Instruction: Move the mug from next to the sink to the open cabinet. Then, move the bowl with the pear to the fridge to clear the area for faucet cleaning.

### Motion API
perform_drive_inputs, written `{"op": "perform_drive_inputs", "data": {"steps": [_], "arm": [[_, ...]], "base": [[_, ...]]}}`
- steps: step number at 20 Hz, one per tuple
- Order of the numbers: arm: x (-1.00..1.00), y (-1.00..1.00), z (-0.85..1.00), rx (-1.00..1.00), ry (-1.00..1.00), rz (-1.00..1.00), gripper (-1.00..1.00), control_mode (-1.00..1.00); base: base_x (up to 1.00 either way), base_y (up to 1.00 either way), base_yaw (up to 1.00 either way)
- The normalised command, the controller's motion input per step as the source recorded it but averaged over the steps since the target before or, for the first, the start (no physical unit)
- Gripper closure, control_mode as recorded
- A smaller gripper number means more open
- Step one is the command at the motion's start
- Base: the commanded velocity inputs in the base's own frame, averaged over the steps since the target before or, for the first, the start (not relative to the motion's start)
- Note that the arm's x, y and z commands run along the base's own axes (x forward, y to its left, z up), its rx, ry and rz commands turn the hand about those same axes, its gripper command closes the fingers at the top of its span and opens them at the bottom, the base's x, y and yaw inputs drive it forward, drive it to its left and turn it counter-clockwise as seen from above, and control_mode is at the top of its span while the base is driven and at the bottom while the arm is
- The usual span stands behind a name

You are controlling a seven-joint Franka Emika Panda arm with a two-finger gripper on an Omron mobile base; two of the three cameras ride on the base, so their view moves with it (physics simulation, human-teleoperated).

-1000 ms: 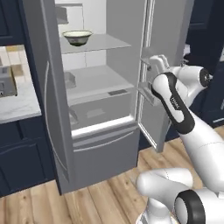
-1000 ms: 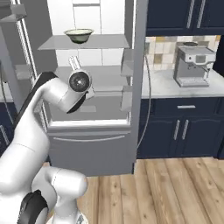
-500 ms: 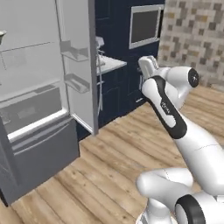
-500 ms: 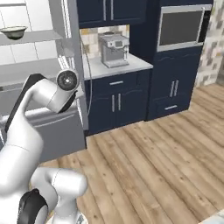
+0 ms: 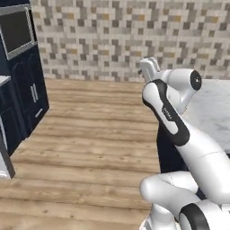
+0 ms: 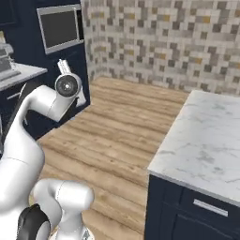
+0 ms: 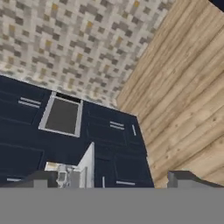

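Observation:
My gripper [image 5: 150,67] is held high at chest height, pointing forward over the wooden floor, and also shows in the right base view [image 6: 63,65]. In the hand view its two dark fingertips [image 7: 40,177] stand far apart, and the gripper [image 7: 111,180] is open with nothing between them. The mug, bowl, pear, sink, faucet and open cabinet are out of view.
A white marble counter [image 6: 206,140] on navy base drawers [image 6: 197,213] stands to my right, also seen in the left base view [image 5: 211,112]. Navy cabinets with a built-in oven [image 5: 15,31] line the left. A mosaic tile wall [image 6: 164,33] closes the back. Wooden floor [image 5: 90,134] lies between.
The base has turned right: the whole scene has swung, and the fridge with the bowl on its shelf has left the views but for a door edge. The arm keeps its raised pose.

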Motion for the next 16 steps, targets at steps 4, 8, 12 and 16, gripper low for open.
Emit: {"op": "perform_drive_inputs", "data": {"steps": [4,8,12,16], "arm": [[0.0,0.0,0.0,0.0,0.0,0.0,-1.0,1.0],[0.0,0.0,0.0,0.0,0.0,0.0,-1.0,1.0],[0.0,0.0,0.0,0.0,0.0,0.0,-1.0,1.0],[0.0,0.0,0.0,0.0,0.0,0.0,-1.0,1.0]], "base": [[-0.26,-0.47,-0.83],[-0.09,-1.0,-0.15],[-0.25,-1.0,-0.19],[-0.41,-1.0,-0.27]]}}
